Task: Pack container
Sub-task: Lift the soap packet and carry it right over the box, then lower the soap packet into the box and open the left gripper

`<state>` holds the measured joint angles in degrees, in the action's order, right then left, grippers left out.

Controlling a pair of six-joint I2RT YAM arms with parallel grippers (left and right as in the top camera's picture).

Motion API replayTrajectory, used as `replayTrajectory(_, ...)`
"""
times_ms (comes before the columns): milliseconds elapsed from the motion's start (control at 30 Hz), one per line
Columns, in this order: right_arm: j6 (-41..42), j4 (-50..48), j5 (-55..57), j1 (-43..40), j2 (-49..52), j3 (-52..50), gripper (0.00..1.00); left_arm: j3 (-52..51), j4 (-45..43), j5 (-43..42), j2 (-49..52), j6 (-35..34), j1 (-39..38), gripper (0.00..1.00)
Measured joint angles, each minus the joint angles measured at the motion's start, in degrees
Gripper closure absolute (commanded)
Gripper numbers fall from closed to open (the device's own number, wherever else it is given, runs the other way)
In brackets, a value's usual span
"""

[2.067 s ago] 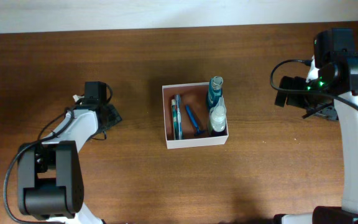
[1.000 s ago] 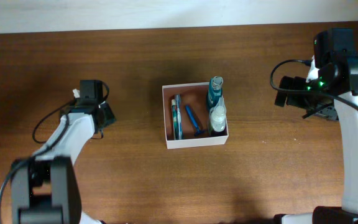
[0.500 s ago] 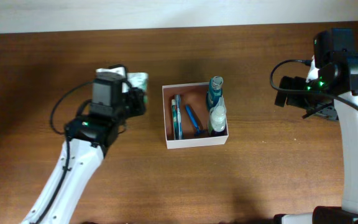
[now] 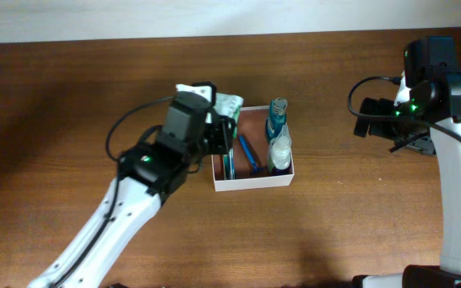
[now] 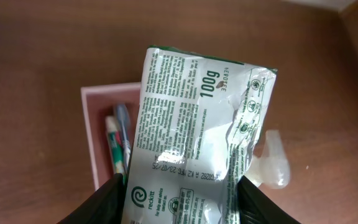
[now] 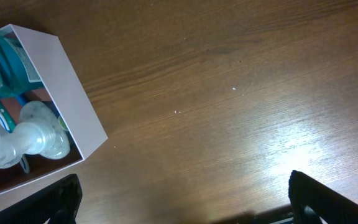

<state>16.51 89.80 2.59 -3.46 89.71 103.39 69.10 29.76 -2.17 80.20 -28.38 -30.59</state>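
Left of centre: left hand [image 4: 221,133], its black fingers [image 5: 101,202] pressed against both side edges of a crinkled white-and-green foil packet [image 5: 197,137], pinching it by its lower end. Packet raised above the far left corner of the container, printed face toward the wrist camera.

Centre: square, shallow, white-walled container [image 4: 250,185] with reddish-brown inside, flat on the dark brown wooden worktop [image 4: 342,232]. Inside, from left wall to right wall:
- a slim white tube with green and red print [image 5: 112,144], lying lengthwise along the left wall
- a blue-handled stick-shaped item [image 4: 249,156], lying aslant, kind not discernible
- a teal plastic bottle [image 4: 277,118], upright in the far right corner
- a clear plastic bottle [image 4: 280,150], upright just beside the teal one on its near side

Right: right hand [image 6: 184,186], spread wide and holding nothing, above bare worktop, well apart from the container's right wall.
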Motion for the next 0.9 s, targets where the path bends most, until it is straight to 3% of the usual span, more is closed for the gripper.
replayTrajectory(333,0.00,0.00,0.00,0.00,0.00,0.00,0.02,0.02,0.00,1.73,9.94,-3.61,-4.44,0.97)
replayTrajectory(900,0.00,0.00,0.00,0.00,0.00,0.00,0.02,0.02,1.57,11.93,17.84,-5.01,-8.61,0.99)
